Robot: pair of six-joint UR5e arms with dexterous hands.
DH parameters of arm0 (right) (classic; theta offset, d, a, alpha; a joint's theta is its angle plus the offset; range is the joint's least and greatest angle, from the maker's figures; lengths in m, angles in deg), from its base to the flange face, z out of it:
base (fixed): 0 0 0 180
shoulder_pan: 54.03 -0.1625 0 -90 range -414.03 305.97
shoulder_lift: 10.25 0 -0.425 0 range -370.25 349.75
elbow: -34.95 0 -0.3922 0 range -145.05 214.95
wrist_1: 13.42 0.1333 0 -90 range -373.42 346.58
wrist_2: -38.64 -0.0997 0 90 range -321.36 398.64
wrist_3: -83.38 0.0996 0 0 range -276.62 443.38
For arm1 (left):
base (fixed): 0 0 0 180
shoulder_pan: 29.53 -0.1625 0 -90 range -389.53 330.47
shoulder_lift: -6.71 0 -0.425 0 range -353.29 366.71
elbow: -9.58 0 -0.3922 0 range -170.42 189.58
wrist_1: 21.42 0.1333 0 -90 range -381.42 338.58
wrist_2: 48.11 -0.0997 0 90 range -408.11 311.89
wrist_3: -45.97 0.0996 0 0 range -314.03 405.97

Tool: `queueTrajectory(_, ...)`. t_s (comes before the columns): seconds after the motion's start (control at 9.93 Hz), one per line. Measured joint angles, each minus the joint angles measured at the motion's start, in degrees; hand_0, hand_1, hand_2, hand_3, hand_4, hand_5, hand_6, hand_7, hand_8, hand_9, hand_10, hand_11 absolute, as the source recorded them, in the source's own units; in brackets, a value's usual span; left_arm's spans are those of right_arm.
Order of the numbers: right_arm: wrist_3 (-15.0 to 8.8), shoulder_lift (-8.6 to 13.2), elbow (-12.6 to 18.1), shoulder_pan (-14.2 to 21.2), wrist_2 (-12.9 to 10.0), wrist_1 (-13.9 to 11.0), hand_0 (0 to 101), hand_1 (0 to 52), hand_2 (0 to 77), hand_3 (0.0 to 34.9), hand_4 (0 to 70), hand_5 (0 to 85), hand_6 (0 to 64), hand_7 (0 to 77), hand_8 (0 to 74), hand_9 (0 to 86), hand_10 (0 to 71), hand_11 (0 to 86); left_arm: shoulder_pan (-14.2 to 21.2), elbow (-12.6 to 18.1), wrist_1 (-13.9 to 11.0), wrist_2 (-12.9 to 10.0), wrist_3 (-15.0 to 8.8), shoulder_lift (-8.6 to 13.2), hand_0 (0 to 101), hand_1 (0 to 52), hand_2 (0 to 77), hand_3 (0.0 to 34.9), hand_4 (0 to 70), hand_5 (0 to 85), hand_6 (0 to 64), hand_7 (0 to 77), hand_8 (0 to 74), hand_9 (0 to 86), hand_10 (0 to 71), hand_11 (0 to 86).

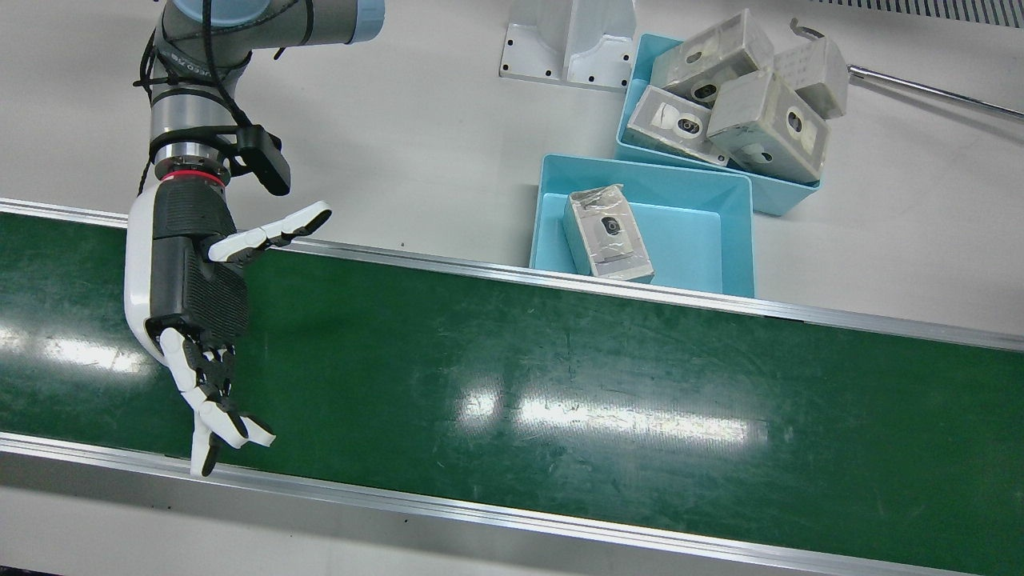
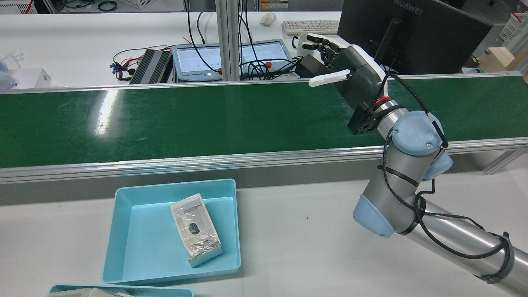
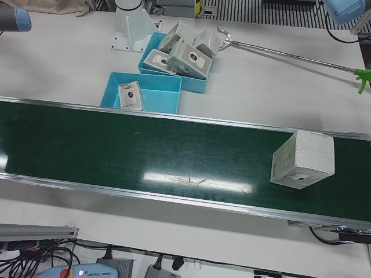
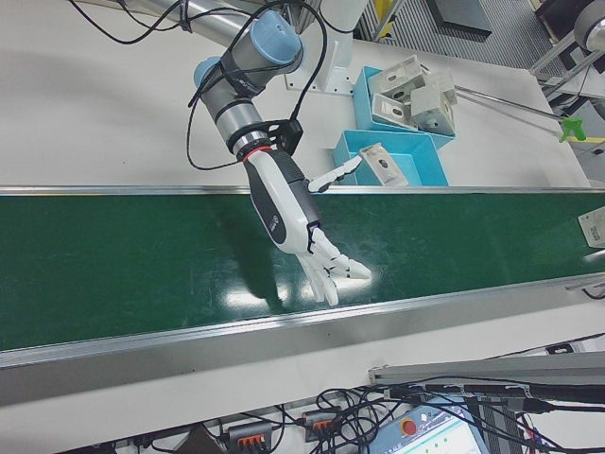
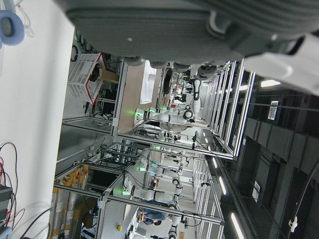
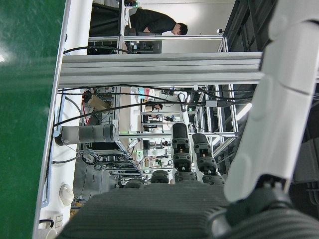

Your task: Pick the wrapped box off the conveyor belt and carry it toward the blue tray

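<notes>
A wrapped box (image 3: pixel 302 159) rests on the green conveyor belt (image 3: pixel 116 145) near its end on the robot's left side; its edge also shows in the right-front view as a wrapped box (image 4: pixel 594 227). My right hand (image 1: pixel 200 296) hovers open over the other end of the belt (image 1: pixel 560 376), fingers spread and holding nothing; it shows too as the right hand (image 2: pixel 354 70) and the right hand (image 4: pixel 293 208). The blue tray (image 1: pixel 696 248) beside the belt holds one wrapped box (image 1: pixel 608 232). My left hand (image 5: pixel 199 25) shows as a grey palm with a white thumb and finger knuckles at its edge.
Behind the near tray stands a second blue tray (image 1: pixel 768 196) heaped with several wrapped boxes (image 1: pixel 764 120). A long metal rod (image 3: pixel 290 55) with a green tip lies on the white table. A white pedestal (image 1: pixel 570 40) stands by the trays. Benches, cables and a monitor (image 2: pixel 416 33) lie beyond the belt.
</notes>
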State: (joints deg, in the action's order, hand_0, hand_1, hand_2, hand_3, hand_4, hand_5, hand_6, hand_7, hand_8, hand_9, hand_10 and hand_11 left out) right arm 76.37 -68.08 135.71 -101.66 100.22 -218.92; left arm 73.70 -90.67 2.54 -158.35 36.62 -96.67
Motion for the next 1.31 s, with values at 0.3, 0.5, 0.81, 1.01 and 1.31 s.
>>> queueTrajectory(0.3,0.1,0.8,0.0,0.3,-0.1,0.1,45,7.6,1.6,0.3,12.5,13.1,8.2,20.2,1.1,2.2,0.0,1.1,0.0,0.0,0.0,0.0,0.0,0.0,0,0.0,1.1,0.0,0.0,1.1,0.5,0.5,0.5,0.5,0.5,0.5)
queueTrajectory(0.5,0.1,0.9,0.0,0.5,-0.1,0.3,46,8.2,1.6,0.2,11.5,12.5,7.1,19.6,1.1,2.2,0.0,1.1,0.0,0.0,0.0,0.0,0.0,0.0,0,0.0,1.1,0.0,0.0,0.5,0.5,0.5,0.5,0.5,0.5,0.5)
queueTrajectory(0.81,0.2,1.0,-0.1,0.7,-0.1,0.4,45,8.2,1.6,0.2,10.9,12.5,7.1,19.6,1.1,2.7,0.0,1.1,0.0,0.0,0.0,0.0,0.0,0.0,0,0.0,0.5,0.0,0.0,0.5,0.5,0.5,0.5,0.5,0.5,0.5)
queueTrajectory(1.01,0.2,1.0,-0.2,0.8,-0.2,0.4,45,8.2,1.6,0.1,12.0,12.5,7.1,19.6,1.1,2.7,0.0,1.1,0.0,0.0,0.0,0.0,0.0,0.0,0,0.0,1.1,0.0,0.0,0.5,0.5,0.5,0.5,0.5,0.5,0.5)
queueTrajectory(1.31,0.2,1.0,-0.3,0.8,-0.2,0.4,45,8.2,1.6,0.2,12.0,12.5,7.1,19.6,1.1,2.7,0.0,1.1,0.0,0.0,0.0,0.0,0.0,0.0,0,0.0,1.1,0.0,0.0,0.5,0.5,0.5,0.5,0.5,0.5,0.5)
